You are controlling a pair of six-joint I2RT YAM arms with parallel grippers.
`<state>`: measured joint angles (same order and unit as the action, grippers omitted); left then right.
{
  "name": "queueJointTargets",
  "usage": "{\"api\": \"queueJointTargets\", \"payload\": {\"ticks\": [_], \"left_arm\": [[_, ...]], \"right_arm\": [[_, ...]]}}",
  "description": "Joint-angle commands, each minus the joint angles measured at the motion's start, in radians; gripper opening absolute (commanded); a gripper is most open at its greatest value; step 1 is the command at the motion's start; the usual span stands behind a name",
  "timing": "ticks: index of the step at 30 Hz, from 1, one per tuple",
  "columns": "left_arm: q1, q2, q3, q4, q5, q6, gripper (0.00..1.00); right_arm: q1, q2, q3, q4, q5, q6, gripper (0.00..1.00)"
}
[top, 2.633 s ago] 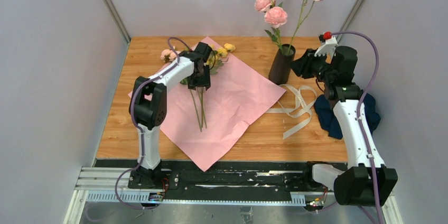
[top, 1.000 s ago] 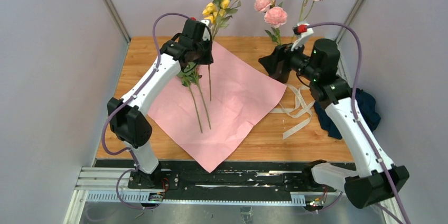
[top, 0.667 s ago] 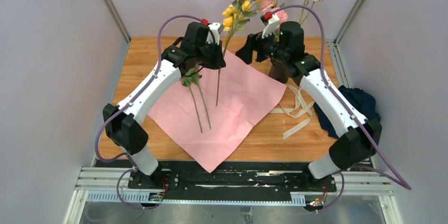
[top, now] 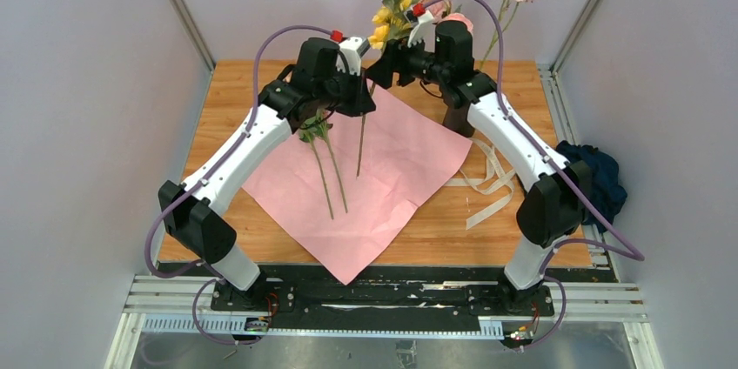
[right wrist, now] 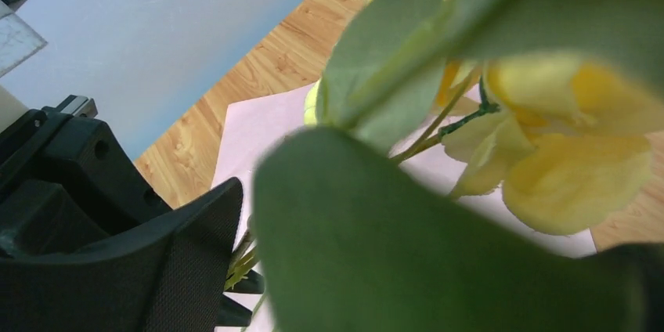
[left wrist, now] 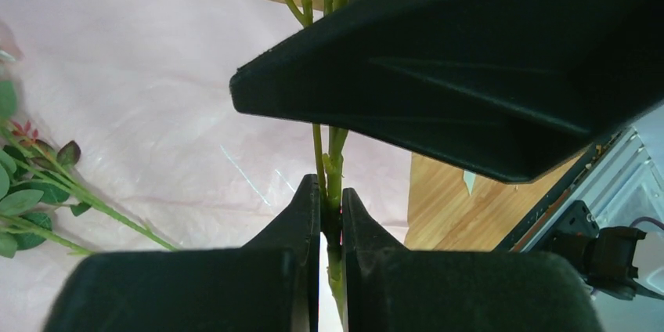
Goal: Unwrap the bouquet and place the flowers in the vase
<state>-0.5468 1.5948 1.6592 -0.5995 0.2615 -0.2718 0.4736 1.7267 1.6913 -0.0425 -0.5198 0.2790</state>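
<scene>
Wooden table (top: pixel 228 95) between grey walls (top: pixel 78 108) bears pink paper (top: pixel 400 160) and, seemingly, ribbon (top: pixel 494 179).

- On the left, white-and-black six-joint arm (top: pixel 248 143): planted at 7 o'clock, elbow bent low at 8 o'clock, forearm stretched up toward 12 o'clock.
- At its tip, black two-finger left gripper (top: pixel 364 101): tilted downward, pinched tight on a thin green flower stem (left wrist: pixel 335 152), fingertips almost meeting in the left wrist view.
- On the right, matching white-and-black arm (top: pixel 509 138): planted at 5 o'clock, elbow pushed out at 4 o'clock, forearm angled back toward 12 o'clock.
- At its tip, black two-finger right gripper (top: pixel 381 63): aimed toward 9 o'clock, just beside the left wrist, jaws spread wide.
</scene>
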Motion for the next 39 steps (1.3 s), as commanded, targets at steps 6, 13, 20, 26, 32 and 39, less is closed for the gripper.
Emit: {"api": "queueJointTargets", "payload": {"ticks": [6,13,20,26,32,39], "left_arm": [[-0.005,-0.016,0.050,0.016,0.004,0.022,0.00],[-0.003,0.000,0.031,0.000,-0.093,0.006,0.69],[-0.004,-0.036,0.003,0.056,-0.049,-0.016,1.00],[0.002,-0.033,-0.072,0.090,-0.031,-0.047,1.00],[0.023,-0.055,-0.126,0.137,0.020,-0.092,1.00],[0.065,-0.076,-0.169,0.189,0.058,-0.151,1.00]], "right_arm": [[0.020,0.032,0.043,0.064,-0.049,0.070,0.00],[0.020,-0.012,0.144,-0.042,-0.051,0.007,0.00],[-0.001,-0.086,0.205,-0.125,-0.035,-0.117,0.00],[-0.073,-0.155,0.161,-0.114,0.038,-0.256,0.00],[-0.300,-0.148,0.210,-0.107,-0.045,-0.285,0.00],[-0.442,-0.050,0.344,-0.061,-0.122,-0.228,0.00]]}}
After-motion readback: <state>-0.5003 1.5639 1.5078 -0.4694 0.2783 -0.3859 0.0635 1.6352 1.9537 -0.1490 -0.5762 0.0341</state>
